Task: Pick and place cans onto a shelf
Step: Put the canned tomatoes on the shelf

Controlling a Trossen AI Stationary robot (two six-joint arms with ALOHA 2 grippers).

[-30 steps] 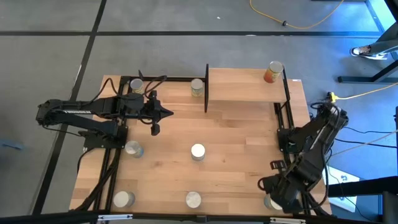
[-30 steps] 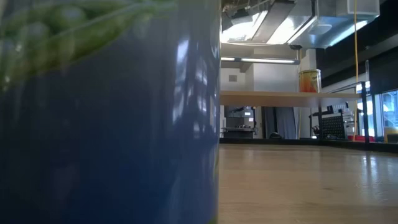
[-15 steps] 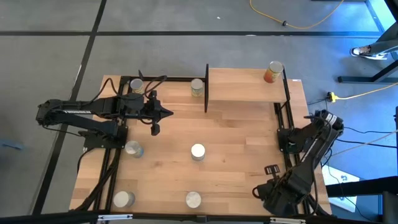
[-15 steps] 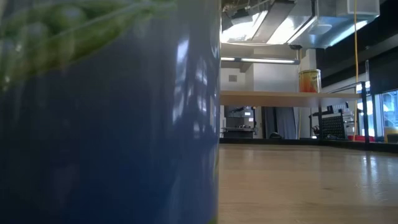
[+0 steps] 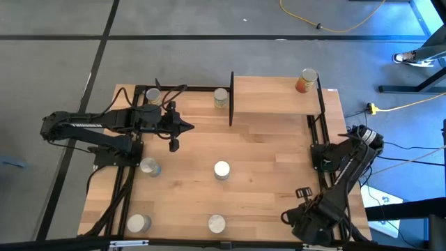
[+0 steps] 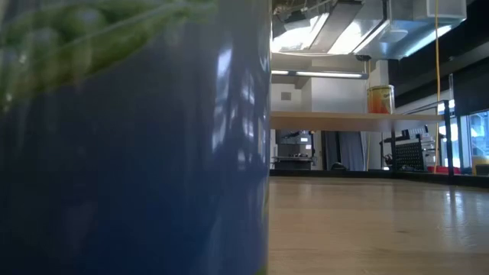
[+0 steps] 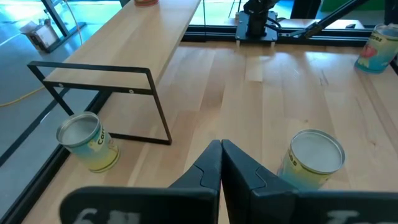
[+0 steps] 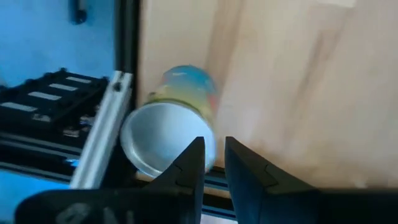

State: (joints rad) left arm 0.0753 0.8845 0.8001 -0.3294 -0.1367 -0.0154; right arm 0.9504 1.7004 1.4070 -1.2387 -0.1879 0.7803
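Since a second ago the right arm has drawn back toward the table's near right corner, and the can that showed beside it there is now hidden under it in the high view; nothing else has shifted. The right gripper (image 8: 211,163) hangs over that corner with its fingers a little apart, holding nothing, and a can with a yellow and blue label (image 8: 169,121) sits just past them beside the black table frame (image 8: 99,134). In the low view a blue can (image 6: 134,153) stands so near the camera that it blocks the left half. Farther in, the table (image 5: 272,150) top in that view is bare. The left gripper (image 5: 191,126), fingers pressed together and empty, waits near the far left. On the shelf (image 5: 272,97), at its far right corner, stands one orange can (image 5: 306,81).
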